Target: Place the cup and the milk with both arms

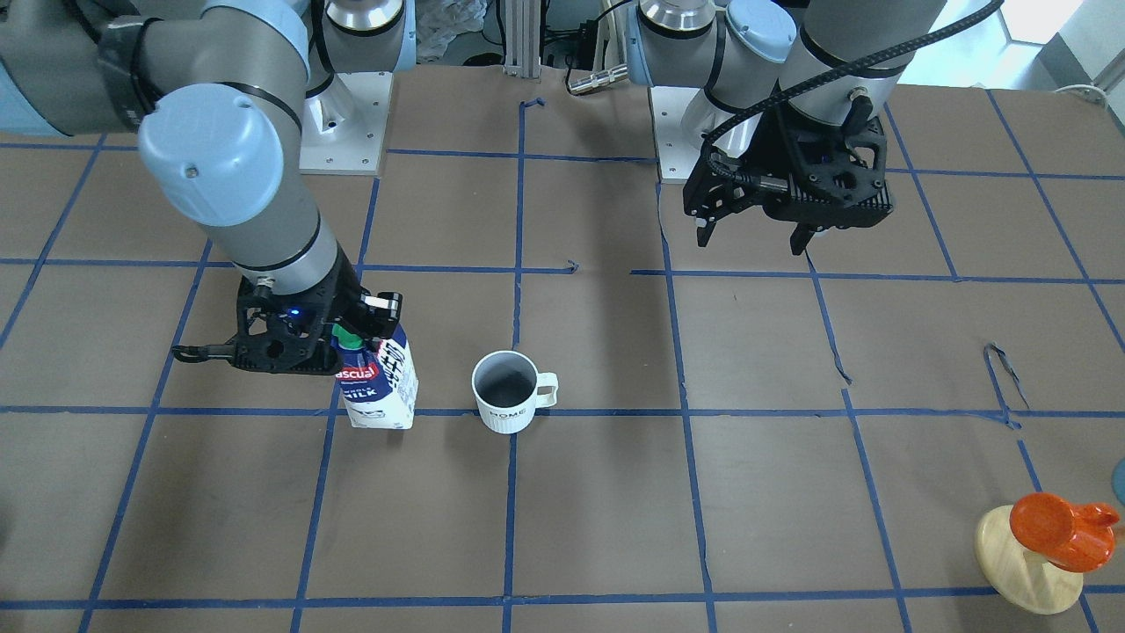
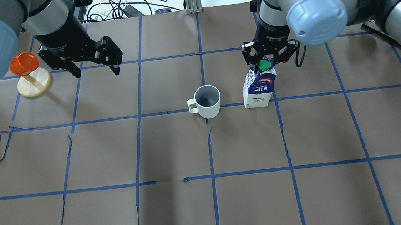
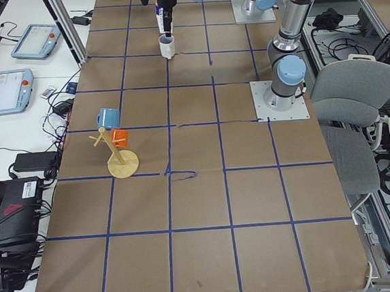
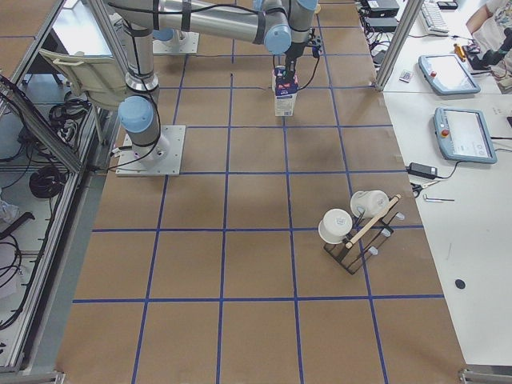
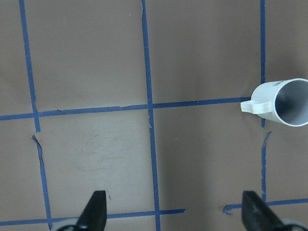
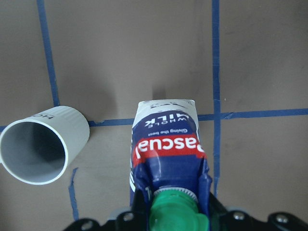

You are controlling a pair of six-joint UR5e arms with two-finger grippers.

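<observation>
**Milk held just above the table, right gripper at its top, left gripper wide open**

Clock directions here are read off the overhead view, 12 pointing away from the robot.

The cup (image 2: 206, 101) stands upright near the middle of the table (image 2: 207, 197), with its handle at 9 o'clock. The milk (image 2: 257, 86) is held at the cup's 3 o'clock, close by but not touching. The cup's base sits on a blue tape line (image 2: 310, 94).

Your right gripper (image 2: 267, 63) is down on the milk's gable top, with a finger on each side of the green cap (image 2: 263, 64). The fingers sit narrow, about as wide as the carton. They're pinching it. The right wrist camera shows the cap and the label from above.

Your left gripper (image 2: 96, 73) hangs over bare table at the cup's 10 o'clock, well apart from it. Its fingers are spread wide and hold nothing. In the left wrist view the cup sits off at the right edge.

An orange cup (image 2: 24, 63) on a wooden stand (image 2: 35, 86) sits at the left gripper's 9 o'clock.
</observation>
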